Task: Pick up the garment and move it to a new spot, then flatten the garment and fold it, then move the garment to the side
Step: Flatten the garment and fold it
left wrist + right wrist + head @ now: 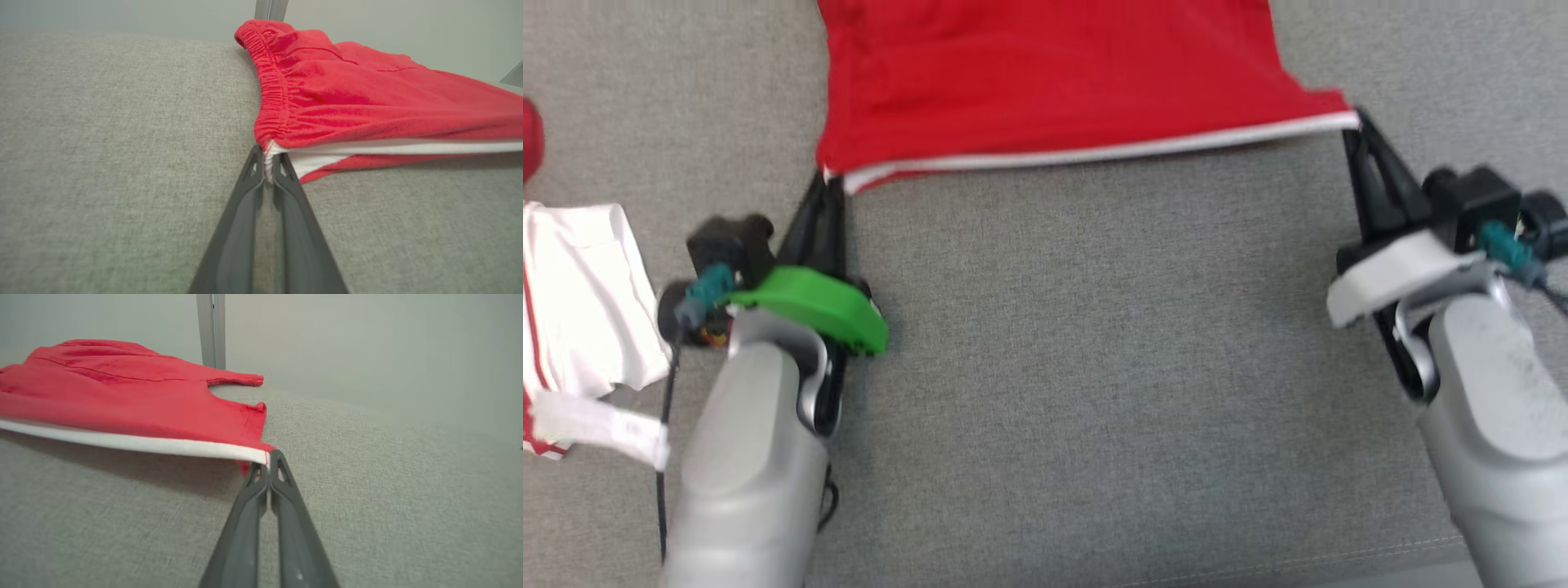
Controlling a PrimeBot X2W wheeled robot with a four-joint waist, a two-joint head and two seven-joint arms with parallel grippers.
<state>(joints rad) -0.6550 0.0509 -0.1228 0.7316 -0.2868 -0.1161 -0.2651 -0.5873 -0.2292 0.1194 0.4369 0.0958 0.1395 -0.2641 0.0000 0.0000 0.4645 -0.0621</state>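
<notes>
Across the top centre of the head view, the red garment (1045, 73) lay on the grey cloth-covered bench (1094, 367), its white-trimmed near edge lifted. The left pincer (832, 176) clenched its lower-left corner by the elastic waistband. The right pincer (1354, 128) clenched its lower-right corner.

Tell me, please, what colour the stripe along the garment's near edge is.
White stripe on the garment; clearest in the right wrist view.

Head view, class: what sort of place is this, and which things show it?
Probably a robot garment-folding workstation: a grey fabric-covered surface, a bare pale wall with a metal post, and red shorts stretched between the left tool and right tool.
</notes>
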